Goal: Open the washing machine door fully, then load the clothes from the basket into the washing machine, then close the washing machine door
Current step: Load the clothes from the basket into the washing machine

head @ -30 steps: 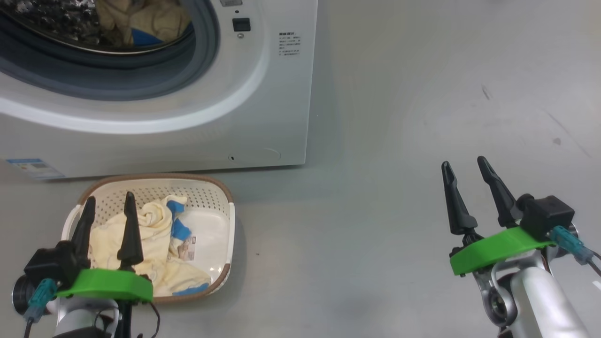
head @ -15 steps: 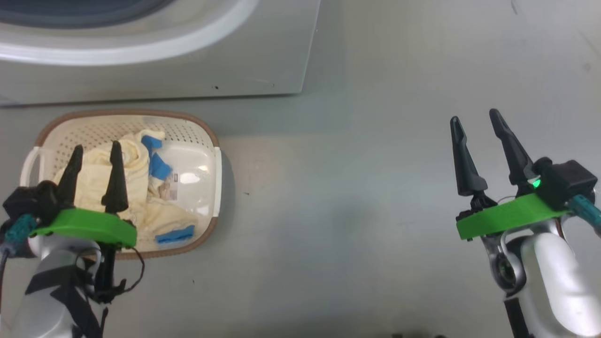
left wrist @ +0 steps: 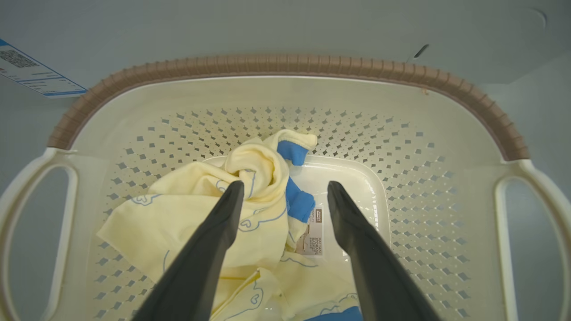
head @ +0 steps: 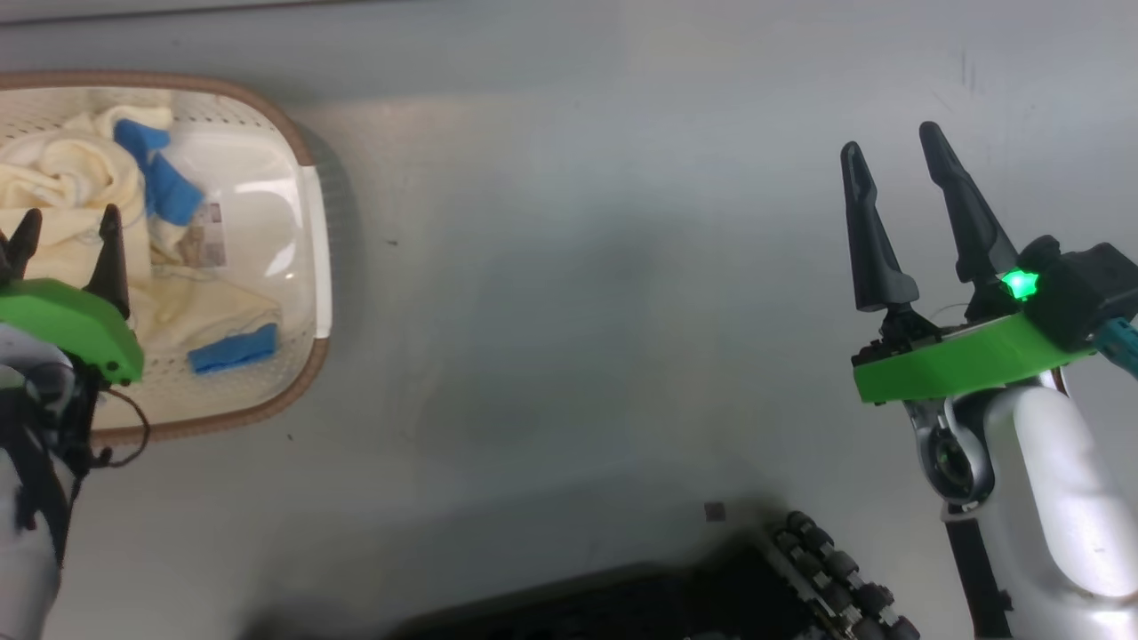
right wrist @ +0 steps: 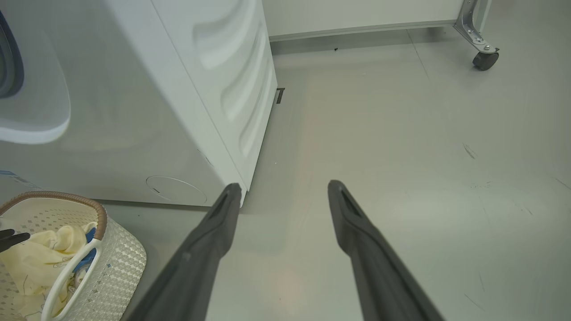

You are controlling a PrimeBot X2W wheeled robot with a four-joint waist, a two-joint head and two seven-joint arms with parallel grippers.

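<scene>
Down on the floor [head: 569, 267], the basket [left wrist: 285, 64] sits just in front of the washing machine [right wrist: 134, 111], with the clothes [left wrist: 196, 214] bunched inside it, pale yellow with blue patches. The left gripper [left wrist: 285, 185] hangs over that bundle, fingers [left wrist: 200, 258] spread and holding nothing. The right gripper [head: 890, 138] hovers well apart over bare floor, likewise spread and empty.

Your room: a smooth grey floor [head: 569, 267] under soft, even light.
You can see faint dark scuffs [right wrist: 468, 150] on it; at the far end a pale panel stands clear of the floor, with a black caster [right wrist: 485, 60] on a metal bracket near it.
</scene>
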